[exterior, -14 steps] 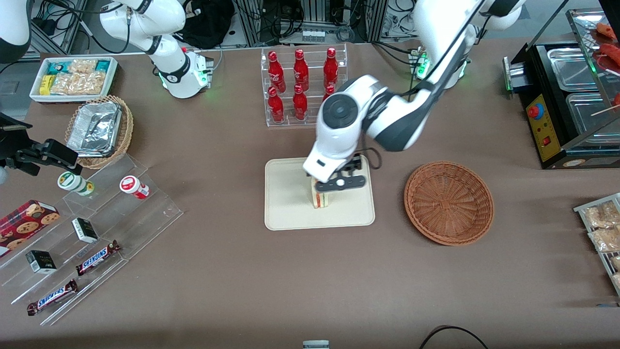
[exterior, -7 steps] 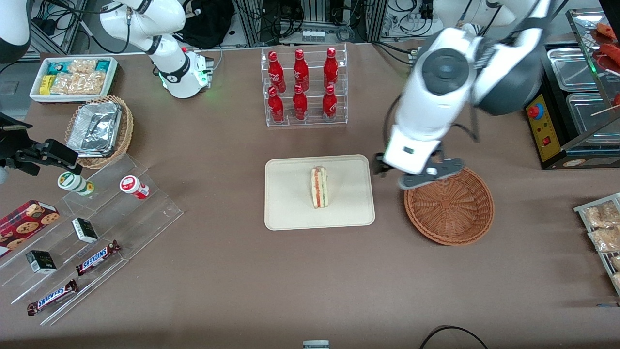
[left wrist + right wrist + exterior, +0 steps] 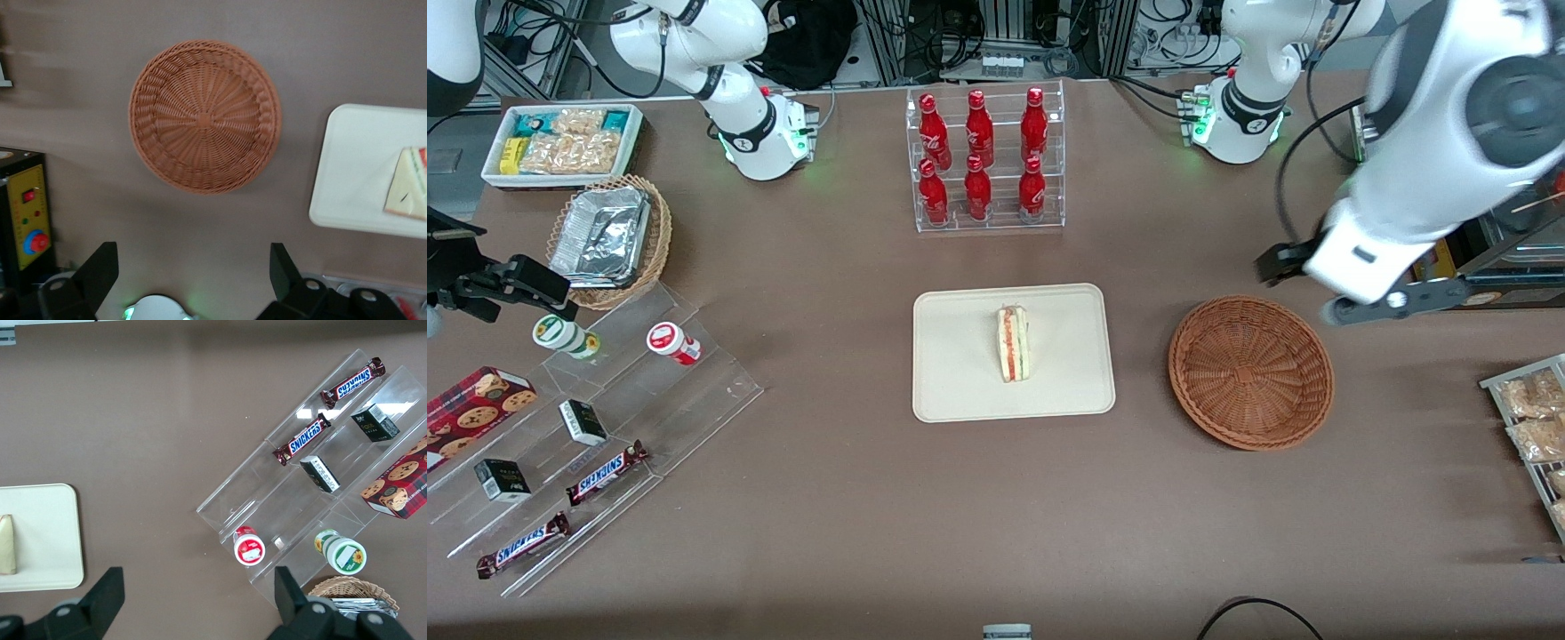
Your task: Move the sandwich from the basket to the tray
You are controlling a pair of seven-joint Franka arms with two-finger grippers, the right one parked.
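The sandwich [image 3: 1013,343] lies on edge on the cream tray [image 3: 960,391] at the table's middle, with its red and green layers showing. The reddish-brown wicker basket [image 3: 1249,372] stands empty beside the tray, toward the working arm's end. My left gripper [image 3: 1325,289] hangs open and empty, raised above the table just past the basket's rim, toward the working arm's end. The left wrist view shows the empty basket [image 3: 203,123], the tray's corner [image 3: 353,167], the sandwich [image 3: 407,190] and my spread fingers [image 3: 100,270]. The right wrist view shows the tray [image 3: 40,533] with the sandwich's edge [image 3: 7,543].
A clear rack of red bottles [image 3: 983,160] stands farther from the front camera than the tray. A black food warmer [image 3: 1449,222] and a snack rack [image 3: 1529,418] are at the working arm's end. An acrylic stand with candy bars [image 3: 605,418], a tan basket of foil containers [image 3: 609,240] and a white snack bin [image 3: 560,142] are at the parked arm's end.
My gripper let go of the sandwich on the tray, rose, and swung over the basket toward the working arm's end. The sandwich stays put on the tray.
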